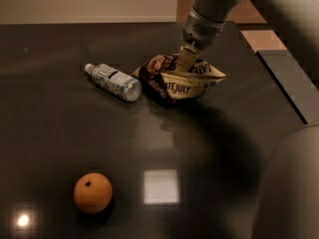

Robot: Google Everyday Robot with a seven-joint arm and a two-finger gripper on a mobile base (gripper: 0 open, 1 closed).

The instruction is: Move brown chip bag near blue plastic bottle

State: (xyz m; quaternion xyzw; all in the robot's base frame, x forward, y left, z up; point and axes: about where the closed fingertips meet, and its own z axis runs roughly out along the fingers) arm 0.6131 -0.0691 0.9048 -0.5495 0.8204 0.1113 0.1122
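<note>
The two-finger gripper (pixel 185 63) hangs from the grey robot arm (pixel 212 9) at the back right of the dark glossy desk (pixel 60 133), and it is opening at the top fold of the crinkly brown chip bag with cream ends (pixel 182 87), whose foil tents up around the tan tip. The bag sits on the desk just to the right of the small blue plastic bottle with a white cap (pixel 112 82), which lies on its side with the cap pointing to the back left; the bag's left corner is very close to the bottle's base, though I cannot tell whether the two touch. By my reading the carrying step is nearly finished (the bag already counts as near the bottle), so the next move calls for finishing letting go of the foil and rising straight up, taking care not to drag the light bag away or nudge the bottle into a roll. The orange round fruit (pixel 92 193) rests well apart at the front left and plays no part. Only one side of the gripper shows, its far side hidden by the wrist and the crumpled foil, and a pale blurred bulk cut off at the lower right corner cannot be identified
</note>
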